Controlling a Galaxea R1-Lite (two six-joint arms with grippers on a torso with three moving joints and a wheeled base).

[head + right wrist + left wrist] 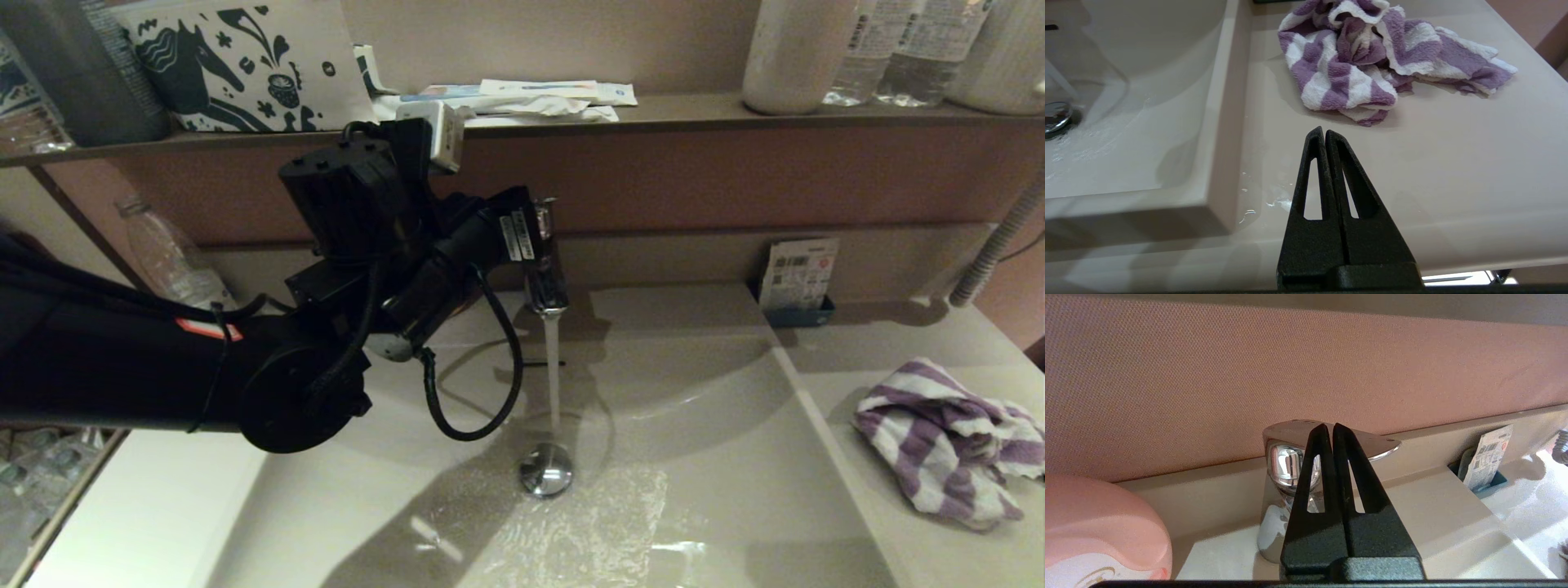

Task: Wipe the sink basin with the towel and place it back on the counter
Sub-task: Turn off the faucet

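Observation:
The purple and white striped towel [947, 441] [1372, 53] lies crumpled on the cream counter [898, 343] [1453, 171] right of the sink basin [702, 392] [1147, 61]. Water runs from the chrome faucet [547, 286] [1286, 465] down to the drain plug [546, 469] [1055, 114] and spreads across the basin floor. My left gripper [1329, 425] is shut and empty, its tips at the faucet's flat lever [1372, 443]. My right gripper [1325, 130] is shut and empty over the counter's front part, a short way from the towel; it is out of the head view.
My left arm [367, 269] spans the basin's left half. A brown shelf [694, 110] above holds a patterned pouch, packets and bottles. A card in a blue holder [798, 278] [1488, 457] stands behind the counter, with a grey hose [992, 245] at far right. A pink bottle [1098, 531] is left of the faucet.

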